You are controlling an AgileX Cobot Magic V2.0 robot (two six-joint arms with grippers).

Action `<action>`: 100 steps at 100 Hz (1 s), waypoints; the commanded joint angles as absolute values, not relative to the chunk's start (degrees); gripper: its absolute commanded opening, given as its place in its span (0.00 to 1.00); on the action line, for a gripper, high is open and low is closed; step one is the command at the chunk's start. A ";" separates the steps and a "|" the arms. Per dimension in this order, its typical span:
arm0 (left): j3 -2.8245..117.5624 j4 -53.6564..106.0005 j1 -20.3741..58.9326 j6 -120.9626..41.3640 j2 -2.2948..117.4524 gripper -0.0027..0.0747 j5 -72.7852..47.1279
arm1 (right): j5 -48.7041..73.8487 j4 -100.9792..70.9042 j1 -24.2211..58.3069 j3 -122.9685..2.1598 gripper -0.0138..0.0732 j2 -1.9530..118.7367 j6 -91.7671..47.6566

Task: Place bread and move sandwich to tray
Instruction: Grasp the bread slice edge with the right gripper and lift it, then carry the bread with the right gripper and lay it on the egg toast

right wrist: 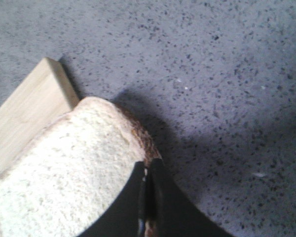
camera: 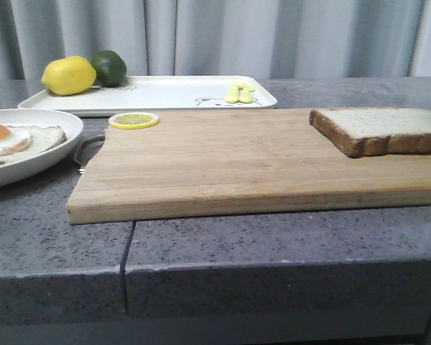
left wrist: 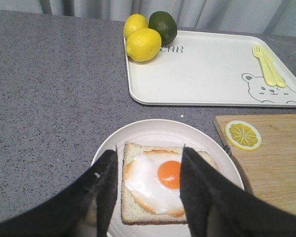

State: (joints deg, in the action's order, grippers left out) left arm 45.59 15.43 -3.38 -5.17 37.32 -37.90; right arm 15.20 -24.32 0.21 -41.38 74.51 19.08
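Left claw (left wrist: 148,190) open above the sandwich (left wrist: 160,185) on its plate (left wrist: 138,133) at bench left edge, right claw (right wrist: 147,197) pinching bread (camera: 379,129) at cutting board's (camera: 237,162) right end, tray (left wrist: 207,74) holding two lemons (left wrist: 143,44), lime (left wrist: 163,27), yellow forks (left wrist: 269,66).

Grey pleated curtain (camera: 223,36) behind; speckled grey stone counter (camera: 273,244).

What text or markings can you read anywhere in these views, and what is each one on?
"CAR" or "EAR": printed on the white tray, beside the lemons; its start is hidden behind the fruit, so the first letter is uncertain.
In the front view the same print is too blurred to read.
The bear line drawing on the tray is a picture and carries no words.
Nothing readable on the plate, cutting board, bread or counter.
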 commanded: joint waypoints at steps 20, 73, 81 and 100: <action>47.55 16.69 -3.46 -5.18 37.69 0.39 -33.61 | 12.66 -27.27 0.07 -42.85 0.08 67.27 18.74; 47.55 16.77 -3.46 -5.18 37.69 0.39 -33.61 | 13.48 -32.87 9.34 -54.56 0.08 60.34 18.74; 47.55 16.77 -3.46 -5.18 37.69 0.39 -33.61 | 10.61 -34.56 13.60 -56.00 0.08 60.81 18.74; 47.55 16.77 -3.46 -5.18 37.69 0.39 -33.61 | 4.68 -36.84 23.19 -58.62 0.09 65.03 18.74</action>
State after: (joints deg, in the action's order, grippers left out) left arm 45.59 15.43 -3.38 -5.17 37.32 -37.90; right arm 11.31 -35.34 19.89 -55.54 63.68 19.08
